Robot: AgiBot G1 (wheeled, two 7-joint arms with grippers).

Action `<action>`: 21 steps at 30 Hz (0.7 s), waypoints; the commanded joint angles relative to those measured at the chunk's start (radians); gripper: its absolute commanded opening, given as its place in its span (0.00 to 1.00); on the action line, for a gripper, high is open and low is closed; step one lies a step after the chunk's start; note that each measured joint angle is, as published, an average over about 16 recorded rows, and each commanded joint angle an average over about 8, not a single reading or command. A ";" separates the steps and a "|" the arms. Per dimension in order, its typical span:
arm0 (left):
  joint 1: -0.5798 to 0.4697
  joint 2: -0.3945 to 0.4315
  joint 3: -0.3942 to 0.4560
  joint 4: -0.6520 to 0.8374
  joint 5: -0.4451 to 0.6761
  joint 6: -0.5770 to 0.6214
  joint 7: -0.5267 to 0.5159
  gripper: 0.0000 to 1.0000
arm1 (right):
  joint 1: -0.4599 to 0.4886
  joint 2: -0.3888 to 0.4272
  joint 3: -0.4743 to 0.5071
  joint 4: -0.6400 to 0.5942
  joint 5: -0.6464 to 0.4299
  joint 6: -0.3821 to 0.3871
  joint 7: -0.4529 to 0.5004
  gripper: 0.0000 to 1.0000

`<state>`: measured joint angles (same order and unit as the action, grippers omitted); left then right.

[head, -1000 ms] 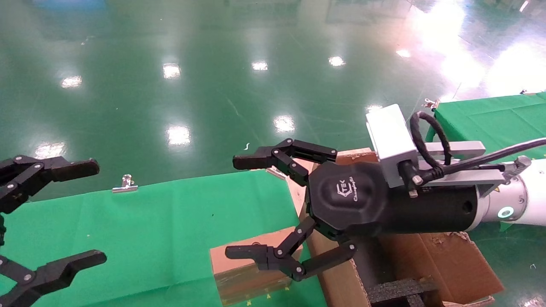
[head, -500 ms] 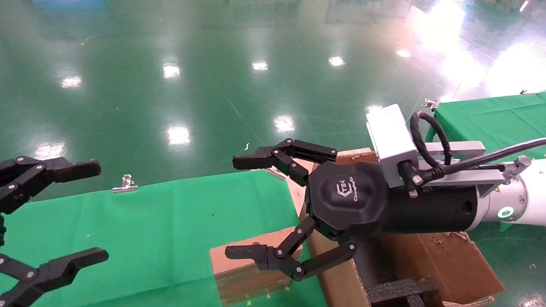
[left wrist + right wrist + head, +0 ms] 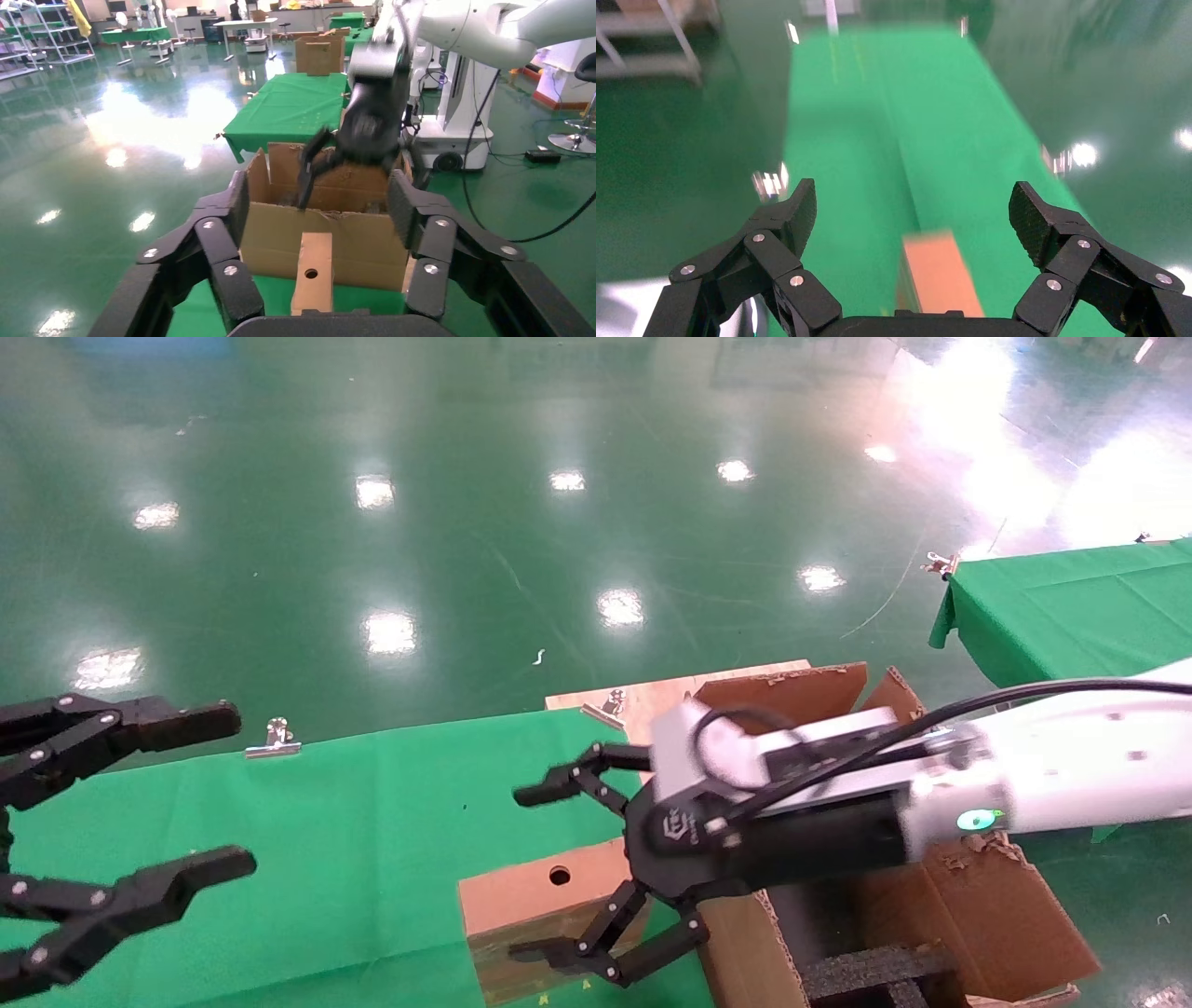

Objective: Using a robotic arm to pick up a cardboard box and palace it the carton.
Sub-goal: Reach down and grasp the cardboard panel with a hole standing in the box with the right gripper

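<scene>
The small cardboard box [image 3: 507, 901], brown with a round hole and a taped side, lies on the green cloth next to the carton [image 3: 987, 915]. The carton is large, with ragged flaps and black foam [image 3: 866, 975] inside. My right gripper [image 3: 529, 873], on the white robotic arm [image 3: 1071, 775], is open and empty, its fingers spread just above the box, one on either side. The right wrist view shows the box [image 3: 937, 274] below the open right gripper [image 3: 914, 210]. My left gripper [image 3: 231, 789] hangs open and empty at the far left. The left wrist view shows the left gripper [image 3: 320, 207], the box [image 3: 313, 274] and the carton [image 3: 337, 239].
The green-clothed table [image 3: 326, 822] holds the box. Metal clips [image 3: 273, 740] pin the cloth at its far edge. A second green table [image 3: 1071, 598] stands at the back right. Glossy green floor [image 3: 466, 523] lies beyond.
My right arm has dropped and rolled its wrist, bringing the open gripper down toward the box. The box's hole is now uncovered. The left gripper has shifted slightly right.
</scene>
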<state>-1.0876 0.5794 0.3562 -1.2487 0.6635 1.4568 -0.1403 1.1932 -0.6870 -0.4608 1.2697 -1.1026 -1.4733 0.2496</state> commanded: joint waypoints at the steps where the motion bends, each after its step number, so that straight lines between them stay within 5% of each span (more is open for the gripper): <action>1: 0.000 0.000 0.000 0.000 0.000 0.000 0.000 0.00 | 0.021 -0.019 -0.031 -0.007 -0.069 0.006 0.006 1.00; 11: 0.000 0.000 0.000 0.000 0.000 0.000 0.000 0.00 | 0.118 -0.135 -0.152 -0.040 -0.348 0.044 0.014 1.00; 21: 0.000 0.000 0.000 0.000 0.000 0.000 0.000 0.00 | 0.223 -0.222 -0.256 -0.040 -0.548 -0.006 0.037 1.00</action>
<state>-1.0876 0.5793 0.3563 -1.2487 0.6634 1.4568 -0.1402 1.4070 -0.9049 -0.7089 1.2268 -1.6330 -1.4754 0.2838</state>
